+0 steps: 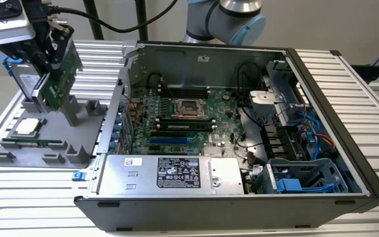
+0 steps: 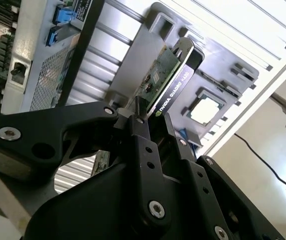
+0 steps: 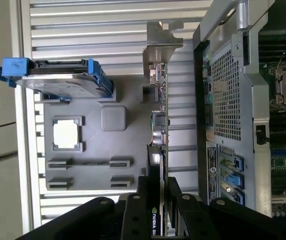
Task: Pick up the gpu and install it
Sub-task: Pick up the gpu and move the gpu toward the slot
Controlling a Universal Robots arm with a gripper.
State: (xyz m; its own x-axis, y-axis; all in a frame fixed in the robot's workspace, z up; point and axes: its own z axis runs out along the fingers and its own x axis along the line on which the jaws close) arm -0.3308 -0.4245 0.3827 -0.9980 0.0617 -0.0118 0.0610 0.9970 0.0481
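Note:
The gpu (image 1: 60, 83) stands on edge over the grey fixture tray (image 1: 51, 121) at the exterior view's left, green board facing the computer case and slightly tilted. My gripper (image 1: 45, 58) is shut on its upper edge. In both wrist views the card shows edge-on between the black fingers (image 2: 144, 145): the second shows its black shroud, and the first its silver bracket (image 3: 161, 42) at the far end. My gripper (image 3: 158, 189) clamps it from both faces. Whether the card's lower edge still touches the fixture posts is unclear.
The tray also holds a silver hard drive with blue rails (image 3: 57, 80), a square processor chip (image 1: 26, 127) and a thin green memory stick (image 1: 38, 143). The open computer case (image 1: 347, 148) lies beside the tray, with its motherboard (image 1: 176, 123) exposed and a power supply (image 1: 170, 173) in front.

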